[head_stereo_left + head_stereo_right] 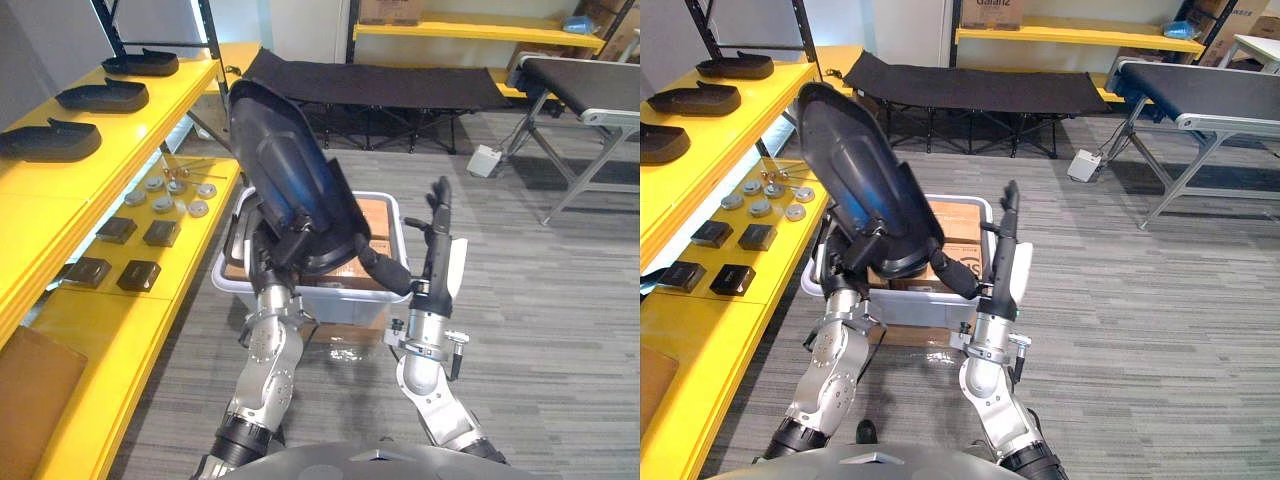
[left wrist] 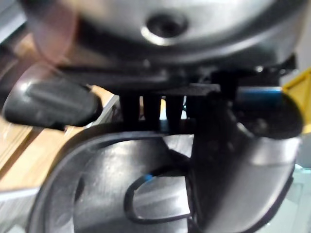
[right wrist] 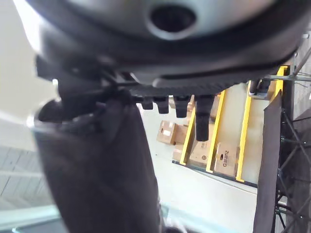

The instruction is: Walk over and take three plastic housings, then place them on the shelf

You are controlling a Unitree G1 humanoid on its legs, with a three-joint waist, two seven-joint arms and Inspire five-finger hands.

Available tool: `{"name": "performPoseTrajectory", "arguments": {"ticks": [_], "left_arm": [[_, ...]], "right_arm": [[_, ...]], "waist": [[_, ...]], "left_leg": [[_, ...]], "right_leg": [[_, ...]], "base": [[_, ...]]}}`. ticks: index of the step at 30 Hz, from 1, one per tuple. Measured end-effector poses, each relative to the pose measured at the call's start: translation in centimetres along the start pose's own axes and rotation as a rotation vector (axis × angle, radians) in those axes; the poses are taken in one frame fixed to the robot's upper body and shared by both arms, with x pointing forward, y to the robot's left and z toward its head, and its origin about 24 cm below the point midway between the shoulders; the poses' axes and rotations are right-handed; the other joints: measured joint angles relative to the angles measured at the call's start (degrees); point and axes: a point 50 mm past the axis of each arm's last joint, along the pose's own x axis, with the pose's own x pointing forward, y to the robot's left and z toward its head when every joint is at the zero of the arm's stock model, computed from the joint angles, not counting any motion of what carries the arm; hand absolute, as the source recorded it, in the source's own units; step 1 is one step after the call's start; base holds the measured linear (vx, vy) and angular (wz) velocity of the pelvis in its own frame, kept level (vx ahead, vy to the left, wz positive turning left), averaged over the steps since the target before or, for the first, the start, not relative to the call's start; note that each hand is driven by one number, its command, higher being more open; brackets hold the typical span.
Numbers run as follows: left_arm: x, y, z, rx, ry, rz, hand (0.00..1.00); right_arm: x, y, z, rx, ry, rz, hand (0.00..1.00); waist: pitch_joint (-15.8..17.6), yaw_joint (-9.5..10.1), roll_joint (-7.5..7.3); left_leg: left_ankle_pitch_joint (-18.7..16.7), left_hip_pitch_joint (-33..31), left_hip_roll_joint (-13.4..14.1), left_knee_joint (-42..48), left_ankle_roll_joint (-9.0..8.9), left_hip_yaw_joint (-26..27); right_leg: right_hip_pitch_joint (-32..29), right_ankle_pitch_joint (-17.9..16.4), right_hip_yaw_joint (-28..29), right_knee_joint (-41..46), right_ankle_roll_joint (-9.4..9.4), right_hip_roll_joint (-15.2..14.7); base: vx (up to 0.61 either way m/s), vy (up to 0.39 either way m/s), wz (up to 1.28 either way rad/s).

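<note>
A large dark plastic housing (image 1: 290,170) is held tilted in the air above a grey bin (image 1: 350,305). My left hand (image 1: 272,255) is shut on its lower edge, and the housing's curved inside (image 2: 146,194) shows close up in the left wrist view. My right hand (image 1: 437,250) stands beside it to the right, open with fingers straight up; its thumb (image 1: 385,270) reaches toward the housing's lower rim. Three more dark housings (image 1: 103,95) lie in a row on the top board of the yellow shelf (image 1: 60,200) at the left.
The shelf's lower board carries several metal discs (image 1: 170,195) and small black boxes (image 1: 130,250). Cardboard lies in the bin. A black folding cot (image 1: 370,85) stands behind it, a conveyor table (image 1: 590,90) at the right, and a small white box (image 1: 487,160) on the floor.
</note>
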Motion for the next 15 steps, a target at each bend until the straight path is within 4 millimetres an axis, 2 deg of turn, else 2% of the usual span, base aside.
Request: {"name": "performPoseTrajectory", "arguments": {"ticks": [6, 10, 15], "left_arm": [[-0.3, 3.4, 0.3, 0.269, -0.084, 0.212, 0.0], [-0.4, 4.7, 0.8, 0.3, -0.112, 0.264, 0.0], [-1.1, 5.9, 2.5, 0.264, -0.186, 0.228, 0.0]], "right_arm": [[0.6, -1.4, 0.4, 0.206, 0.104, -0.009, 1.0], [0.4, -2.2, -0.4, 0.308, 0.188, -0.021, 1.0], [-0.8, -5.5, -2.9, 0.295, 0.362, -0.134, 1.0]], "waist": [[-0.15, -0.23, -0.09], [-0.48, -0.43, 0.0], [-0.54, -1.1, 0.08]], "left_leg": [[0.01, 0.03, 0.01, 0.0, -0.03, -0.03], [0.0, 0.03, 0.0, 0.01, -0.03, 0.03], [-0.09, 0.03, -0.01, 0.01, -0.07, 0.38]], "right_leg": [[-0.03, -0.05, 0.0, -0.03, -0.07, -0.01], [-0.04, -0.07, 0.02, -0.04, -0.09, -0.03], [-0.24, -0.07, 0.3, -0.07, -0.09, -0.07]], "base": [[0.0, 0.0, 0.0], [0.0, 0.0, 0.0], [0.0, 0.0, -0.03]]}}
